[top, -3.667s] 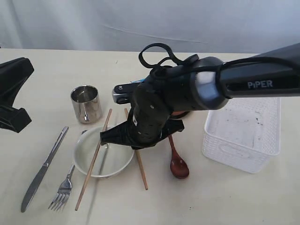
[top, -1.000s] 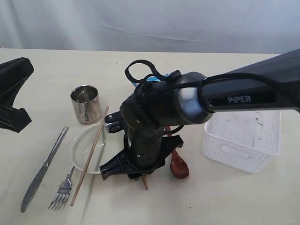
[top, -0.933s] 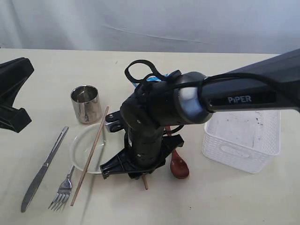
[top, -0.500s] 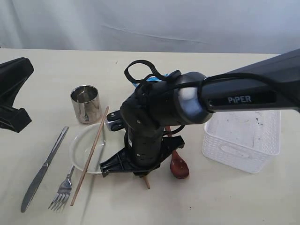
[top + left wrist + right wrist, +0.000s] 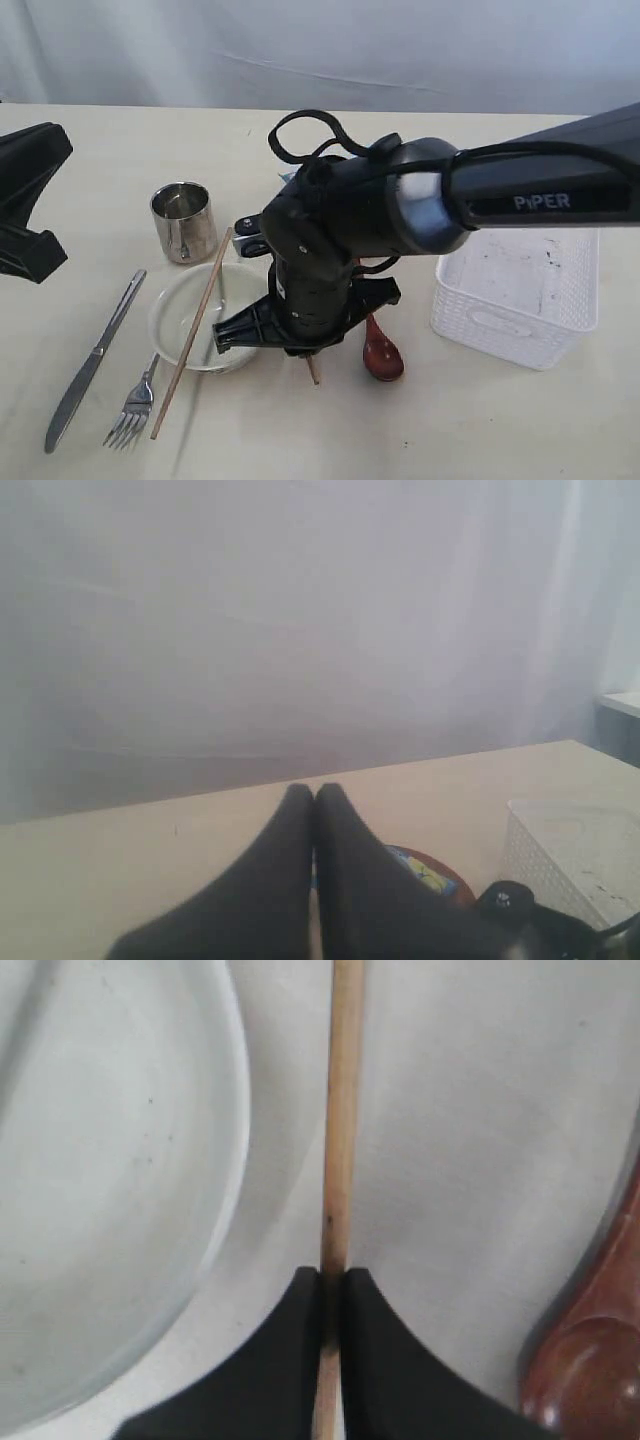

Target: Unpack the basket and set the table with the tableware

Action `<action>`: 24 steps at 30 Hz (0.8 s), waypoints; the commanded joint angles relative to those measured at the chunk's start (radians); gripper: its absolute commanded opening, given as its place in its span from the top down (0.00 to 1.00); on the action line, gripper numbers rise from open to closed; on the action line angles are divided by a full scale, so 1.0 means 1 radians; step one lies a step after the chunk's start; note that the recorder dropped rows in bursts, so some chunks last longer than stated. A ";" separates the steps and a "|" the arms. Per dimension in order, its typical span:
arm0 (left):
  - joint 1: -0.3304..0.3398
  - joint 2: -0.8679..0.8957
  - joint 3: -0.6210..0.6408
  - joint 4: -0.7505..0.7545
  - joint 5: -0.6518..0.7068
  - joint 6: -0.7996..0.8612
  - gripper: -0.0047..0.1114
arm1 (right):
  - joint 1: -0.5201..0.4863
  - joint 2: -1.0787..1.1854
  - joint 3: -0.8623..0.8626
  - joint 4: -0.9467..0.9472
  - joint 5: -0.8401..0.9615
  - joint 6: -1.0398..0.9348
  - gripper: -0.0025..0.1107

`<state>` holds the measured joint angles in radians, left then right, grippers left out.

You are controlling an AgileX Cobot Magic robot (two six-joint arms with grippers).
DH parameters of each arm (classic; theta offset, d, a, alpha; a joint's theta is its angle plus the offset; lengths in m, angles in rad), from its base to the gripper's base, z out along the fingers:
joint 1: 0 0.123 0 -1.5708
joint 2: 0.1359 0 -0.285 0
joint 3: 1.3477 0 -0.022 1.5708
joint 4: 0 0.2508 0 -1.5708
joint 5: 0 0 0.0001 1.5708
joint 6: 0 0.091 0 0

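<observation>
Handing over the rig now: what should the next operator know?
Right end effector: shut on one chopstick, between the white bowl and wooden spoon.
Left end effector: shut, empty, away from the work.
Basket looks empty; steel cup, knife, fork are out on the table; second chopstick lies across the bowl.
Left to do: pair the chopsticks, likely beside the bowl.

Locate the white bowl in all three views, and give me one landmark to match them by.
Exterior view: white bowl lower left of centre, a loose chopstick lying across it.
Left wrist view: not in it.
Right wrist view: white bowl beside the held chopstick, on the side away from the wooden spoon.
Shared landmark: wooden spoon, in the exterior and right wrist views only.
</observation>
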<state>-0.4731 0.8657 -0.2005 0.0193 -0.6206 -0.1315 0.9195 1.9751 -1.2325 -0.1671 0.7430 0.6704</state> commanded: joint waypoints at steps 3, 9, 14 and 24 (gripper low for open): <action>-0.002 -0.005 0.006 0.003 -0.002 0.004 0.96 | 0.002 -0.086 0.002 -0.067 0.086 0.078 0.98; -0.002 -0.005 0.006 0.003 -0.002 0.004 0.96 | 0.030 -0.177 0.002 -0.052 0.132 0.172 0.98; -0.002 -0.005 0.006 0.003 -0.002 0.004 0.96 | 0.101 -0.211 0.002 0.031 0.120 0.235 0.98; -0.002 -0.005 0.006 0.003 -0.002 0.004 0.96 | 0.201 -0.207 0.002 0.087 0.043 0.404 0.98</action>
<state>-0.4731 0.8657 -0.2005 0.0193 -0.6206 -0.1315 1.1147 1.7721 -1.2325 -0.0706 0.8056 1.0197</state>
